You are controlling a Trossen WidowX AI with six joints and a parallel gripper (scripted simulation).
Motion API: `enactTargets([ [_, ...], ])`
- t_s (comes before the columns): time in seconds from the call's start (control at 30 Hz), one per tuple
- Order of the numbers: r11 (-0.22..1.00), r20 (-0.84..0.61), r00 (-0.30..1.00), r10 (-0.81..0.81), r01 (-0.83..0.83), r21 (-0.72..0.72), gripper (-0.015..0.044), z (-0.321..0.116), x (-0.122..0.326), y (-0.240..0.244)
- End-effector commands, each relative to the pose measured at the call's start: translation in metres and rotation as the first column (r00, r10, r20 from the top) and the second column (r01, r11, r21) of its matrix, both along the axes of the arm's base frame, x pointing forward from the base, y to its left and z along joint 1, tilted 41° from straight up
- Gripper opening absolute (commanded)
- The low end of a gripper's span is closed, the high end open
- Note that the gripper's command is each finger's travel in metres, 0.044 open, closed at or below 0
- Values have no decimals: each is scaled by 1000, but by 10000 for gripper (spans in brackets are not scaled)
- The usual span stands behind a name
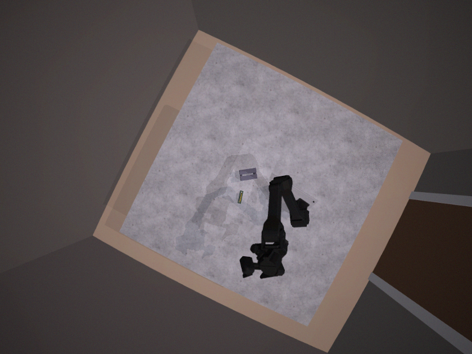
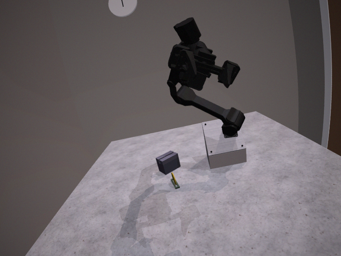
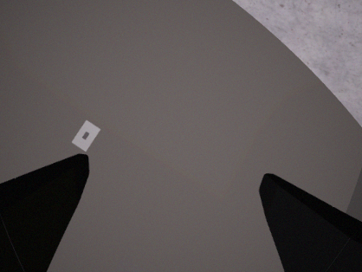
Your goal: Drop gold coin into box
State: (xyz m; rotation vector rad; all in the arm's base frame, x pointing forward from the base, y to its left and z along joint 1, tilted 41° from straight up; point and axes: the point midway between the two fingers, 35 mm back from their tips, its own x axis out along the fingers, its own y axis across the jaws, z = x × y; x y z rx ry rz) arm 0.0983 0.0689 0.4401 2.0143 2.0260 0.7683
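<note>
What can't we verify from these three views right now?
- Slot width against coin thickness: too small in the top and exterior views.
- Coin's seating in the holder: too small in the exterior view; the top view shows only an edge-on sliver.
- Coin, holder and box: absent from the wrist view, which looks out past the table edge.
- Tool: fingers wide open in the wrist view, their bases cut off by the frame's bottom edge.

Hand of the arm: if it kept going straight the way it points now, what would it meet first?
Probably nothing near. The open hand is raised high and aims past the table towards the grey wall; depth is unclear.
</note>
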Motion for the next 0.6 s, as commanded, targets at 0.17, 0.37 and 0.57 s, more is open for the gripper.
enactTargets([
  [0.17,987,500,857,-128,161,-24,242,2,-41,14],
  [0.37,944,915,395,-84,327,-54,161,-13,-72,57],
  [0.57,899,993,-2,118,426,-106,161,-38,-72,102],
])
